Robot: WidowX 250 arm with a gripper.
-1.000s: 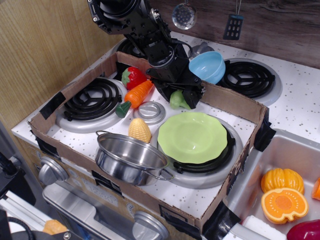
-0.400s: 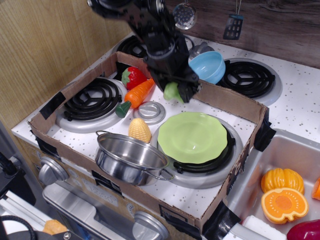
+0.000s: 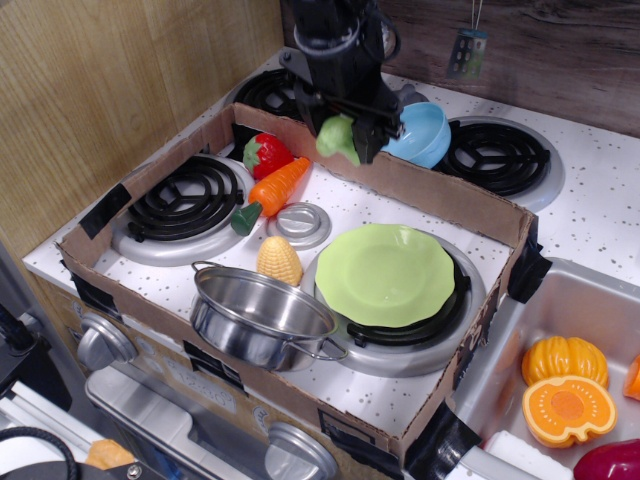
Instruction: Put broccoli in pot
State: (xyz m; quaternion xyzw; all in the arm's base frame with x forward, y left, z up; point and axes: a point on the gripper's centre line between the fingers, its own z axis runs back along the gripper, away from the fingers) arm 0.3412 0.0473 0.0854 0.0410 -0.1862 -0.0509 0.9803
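My gripper (image 3: 345, 132) is shut on the light-green toy broccoli (image 3: 337, 138) and holds it in the air above the back cardboard wall, well above the stove top. The shiny steel pot (image 3: 262, 317) with wire loop handles stands at the front of the cardboard tray, left of centre, with nothing visible inside it. The pot is far below and in front of the gripper.
A lime-green plate (image 3: 385, 273) lies on the front right burner. A corn cob (image 3: 279, 260) stands behind the pot. A strawberry lies in the tray's back left corner, with a carrot and a metal lid ring (image 3: 302, 223) in front of it. A blue bowl (image 3: 418, 133) sits behind the wall (image 3: 450, 200).
The gripper closed on the broccoli at the stove top and lifted it up and slightly back and left, from beside the plate to above the cardboard wall.
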